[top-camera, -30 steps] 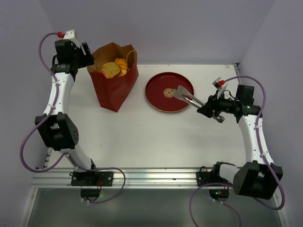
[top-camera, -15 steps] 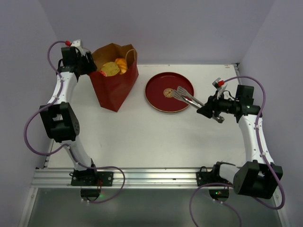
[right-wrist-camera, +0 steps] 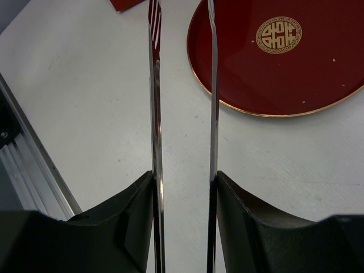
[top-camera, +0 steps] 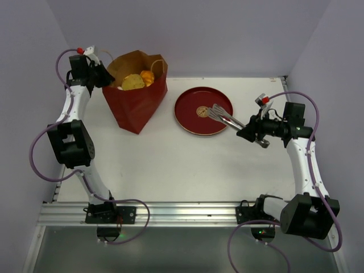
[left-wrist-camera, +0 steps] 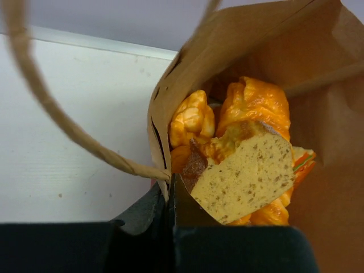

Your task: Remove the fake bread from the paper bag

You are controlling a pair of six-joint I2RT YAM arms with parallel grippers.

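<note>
The dark red paper bag stands at the back left, its mouth open and its brown inside showing. Fake bread fills it: a speckled yellow slice on top of golden-orange rolls, seen from above as a yellow-orange heap. My left gripper is shut on the bag's left rim, its fingers pinching the paper edge just below a cord handle. My right gripper is shut on metal tongs, whose two blades run out between its fingers over the plate's edge.
A round dark red plate with a gold emblem lies mid-table, right of the bag. White walls close in at the back and both sides. The metal rail with both arm bases runs along the near edge.
My left gripper went from open beside the bag to shut on its left rim, and the rim now sits slightly further left. The right arm and tongs held still.
</note>
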